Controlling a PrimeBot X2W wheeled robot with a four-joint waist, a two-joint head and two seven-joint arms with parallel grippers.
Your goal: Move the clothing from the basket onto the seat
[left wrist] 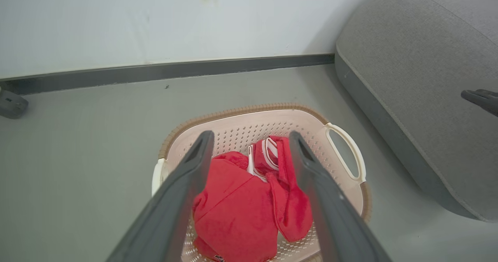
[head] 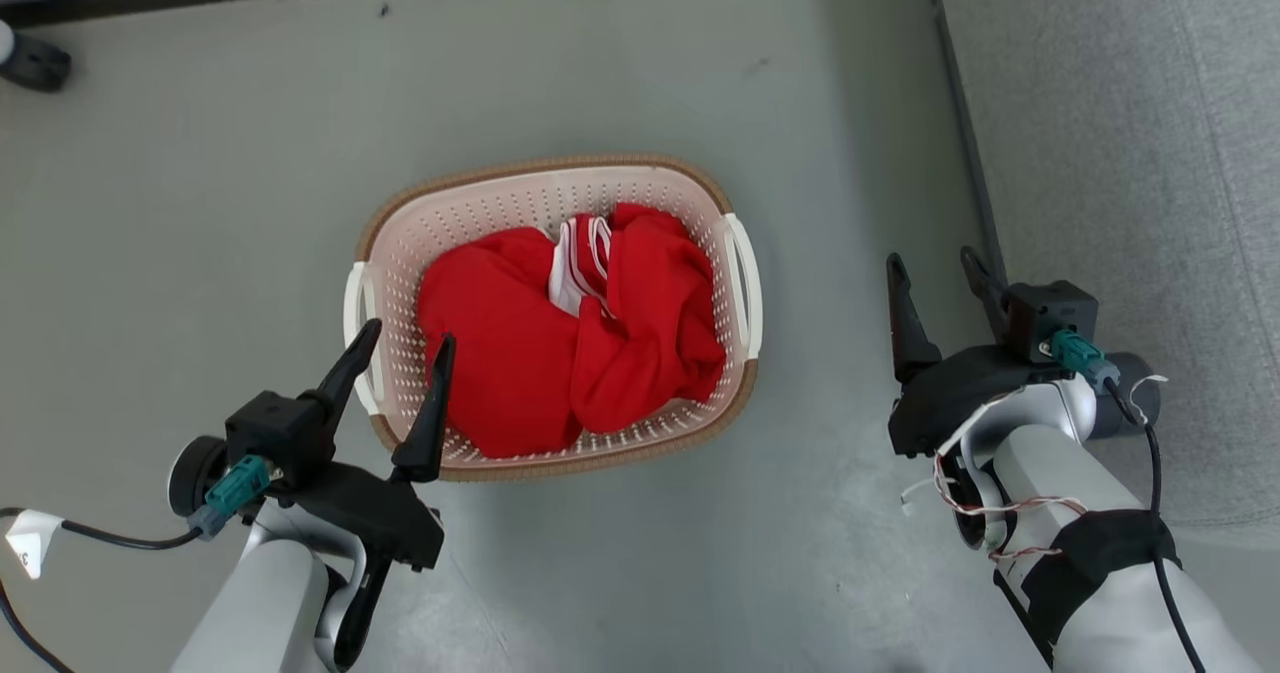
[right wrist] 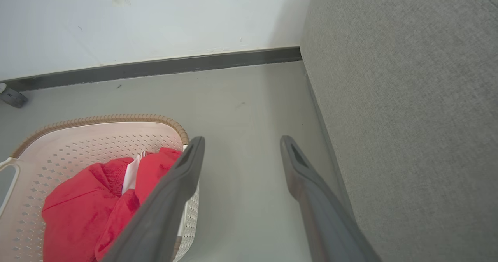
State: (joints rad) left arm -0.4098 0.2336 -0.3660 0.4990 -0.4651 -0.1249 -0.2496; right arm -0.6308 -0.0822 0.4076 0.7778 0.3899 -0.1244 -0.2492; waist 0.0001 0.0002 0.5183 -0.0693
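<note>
Count taken as follows. One basket [head: 640, 185], at centre. Two side handles [head: 745, 283] on it, one left and one right. One heap of red clothing [head: 520, 353] with white-striped trim inside it; the number of separate garments in the heap cannot be determined. One seat [head: 1130, 153], at the right. Two grippers: the left gripper [head: 410, 333] at near left and the right gripper [head: 930, 257] at near right. Two dark fingers [head: 430, 413] on each, four in all. Two teal connectors [head: 235, 488], one at each wrist. One dark object [head: 35, 61] at far left, kind not determinable.
</note>
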